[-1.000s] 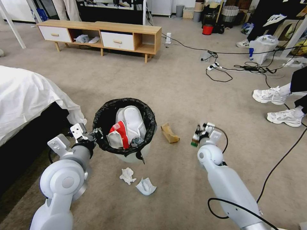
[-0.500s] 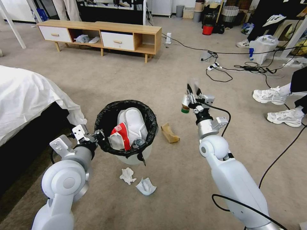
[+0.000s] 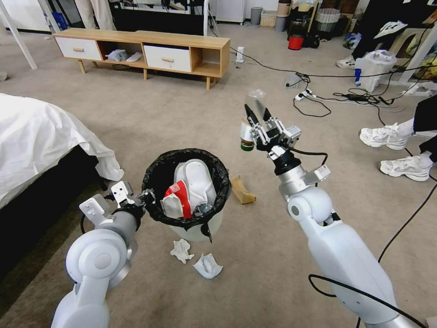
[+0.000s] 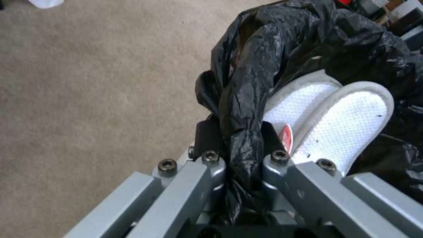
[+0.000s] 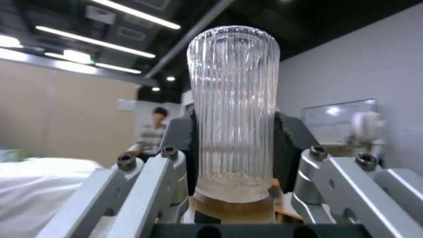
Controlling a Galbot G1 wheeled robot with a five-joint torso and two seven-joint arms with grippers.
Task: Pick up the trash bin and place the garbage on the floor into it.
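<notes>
While clamped: bottle point(image 3: 253, 119) between right claw point(image 3: 257, 119) fingers.

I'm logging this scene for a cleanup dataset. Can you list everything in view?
trash bin: 1, white with black liner, on carpet, holding slippers and red-white wrapper
plastic bottle: 1, clear, dark cap down, in right gripper
cardboard piece: 1, brown, floor right of bin
tissues: 2, white, floor near bin
TV cabinet: 1, wood and white, far
bed: 1, white sheet, left
cables: several, black, far right
sneakers: 2, white, worn by a person, right
left gripper: clamps bin rim
right gripper: raised beyond the bin, to its right
</notes>
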